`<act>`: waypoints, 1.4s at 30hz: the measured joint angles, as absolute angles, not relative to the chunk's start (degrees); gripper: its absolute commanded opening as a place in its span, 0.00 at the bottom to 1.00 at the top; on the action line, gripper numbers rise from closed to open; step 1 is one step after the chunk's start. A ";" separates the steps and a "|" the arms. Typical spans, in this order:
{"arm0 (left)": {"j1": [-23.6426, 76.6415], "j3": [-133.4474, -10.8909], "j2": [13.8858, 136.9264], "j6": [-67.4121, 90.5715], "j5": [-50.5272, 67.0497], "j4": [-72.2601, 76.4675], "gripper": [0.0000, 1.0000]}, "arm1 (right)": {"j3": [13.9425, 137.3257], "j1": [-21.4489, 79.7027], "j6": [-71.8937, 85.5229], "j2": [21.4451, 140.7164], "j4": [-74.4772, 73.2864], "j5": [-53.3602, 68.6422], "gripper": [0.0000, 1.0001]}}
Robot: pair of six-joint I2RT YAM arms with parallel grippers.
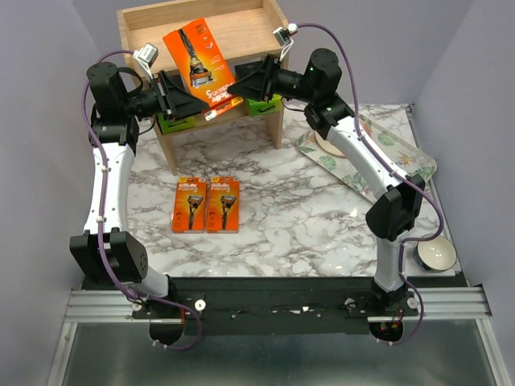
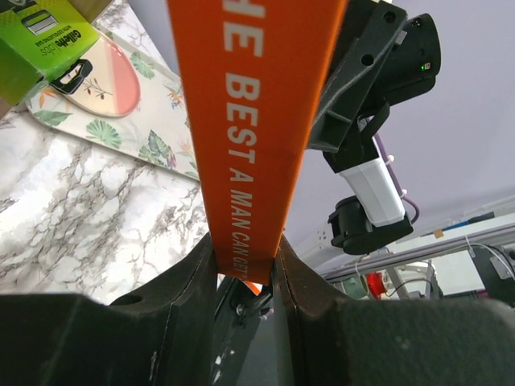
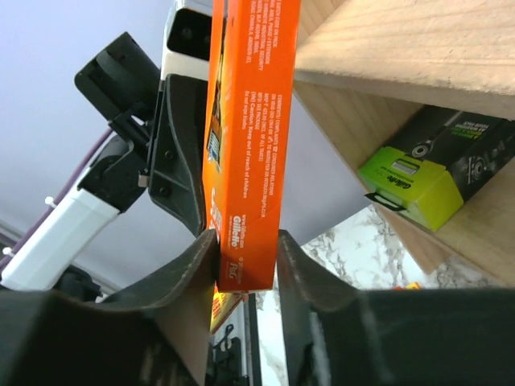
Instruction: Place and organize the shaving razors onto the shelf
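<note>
One orange razor pack (image 1: 199,63) is held tilted over the front of the wooden shelf (image 1: 241,32), pinched at its lower end from both sides. My left gripper (image 1: 191,100) is shut on it (image 2: 251,121), and so is my right gripper (image 1: 241,85), whose wrist view shows the pack's edge (image 3: 245,145) between the fingers. Two more orange packs (image 1: 189,204) (image 1: 223,204) lie side by side on the marble table in front of the shelf. Two dark packs with lime-green ends (image 1: 179,122) (image 1: 264,104) sit on the lower tier; one also shows in the right wrist view (image 3: 434,165).
A floral tray (image 1: 402,157) holding a pink plate (image 1: 328,145) lies right of the shelf. A small white bowl (image 1: 435,256) stands at the near right corner. The shelf's side panels flank both grippers.
</note>
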State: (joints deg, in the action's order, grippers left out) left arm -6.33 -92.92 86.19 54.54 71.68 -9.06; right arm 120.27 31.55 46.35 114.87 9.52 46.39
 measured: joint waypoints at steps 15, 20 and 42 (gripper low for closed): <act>-7.25 -91.77 84.36 49.74 70.46 -8.25 0.71 | 125.32 31.11 48.93 115.52 1.21 35.27 0.01; -8.95 -90.85 80.99 45.95 70.43 -10.15 0.75 | 128.46 29.06 51.07 115.90 -3.77 29.08 0.02; -9.15 -85.43 79.02 40.38 69.84 -15.18 0.76 | 132.46 22.92 53.30 118.65 -7.84 21.80 0.73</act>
